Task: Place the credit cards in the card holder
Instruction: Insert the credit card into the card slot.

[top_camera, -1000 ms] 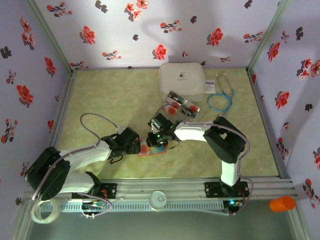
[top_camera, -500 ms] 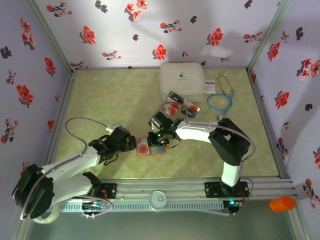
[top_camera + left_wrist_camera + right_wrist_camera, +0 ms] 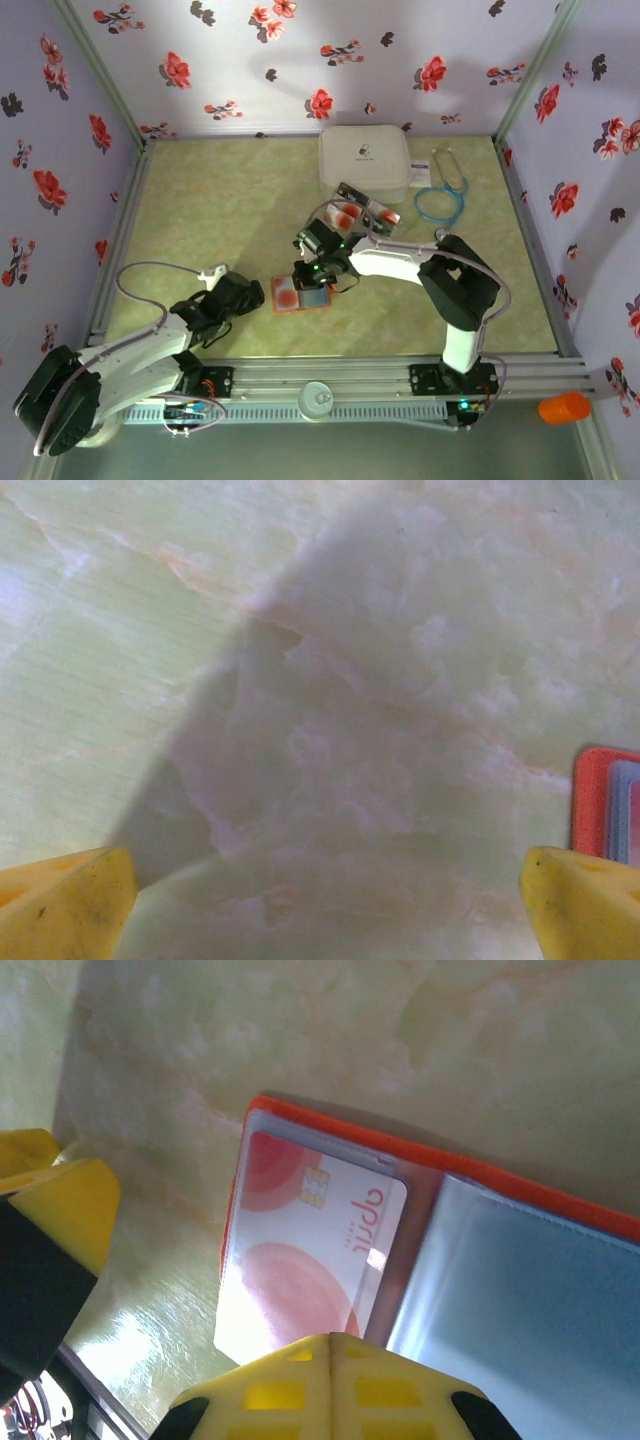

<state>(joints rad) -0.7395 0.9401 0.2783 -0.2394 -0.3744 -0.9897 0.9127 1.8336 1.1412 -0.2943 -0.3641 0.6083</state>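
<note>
Your right pincer (image 3: 330,1380) has its yellow fingers pressed together, with nothing pinched between them. In its wrist view the tips hang over the near edge of the small orange folding card holder (image 3: 520,1300), which lies open on the pale green marbled surface (image 3: 210,200) with its grey-blue inside turned up. One pale credit card with red patches (image 3: 300,1250) sits in the holder's left-hand clear pocket (its chip and lettering show through the plastic), and the right-hand pocket shows plain grey-blue. You cannot tell from here whether the fingertips touch the card.

Your left pincer (image 3: 320,910) is spread wide and holds nothing. Its two yellow fingertips sit at the bottom corners of its wrist view, with bare surface between them. The holder's orange edge shows at the right side of that view, near the right fingertip but apart from it. From above, this pincer lies low, just left of the holder.

The other flat credit cards (image 3: 358,214), black-banded with red patches, lie in a loose cluster farther back, just in front of the big white rounded case (image 3: 363,160). Their number is hard to make out. A blue stethoscope (image 3: 440,207) rests to the right of the case.
</note>
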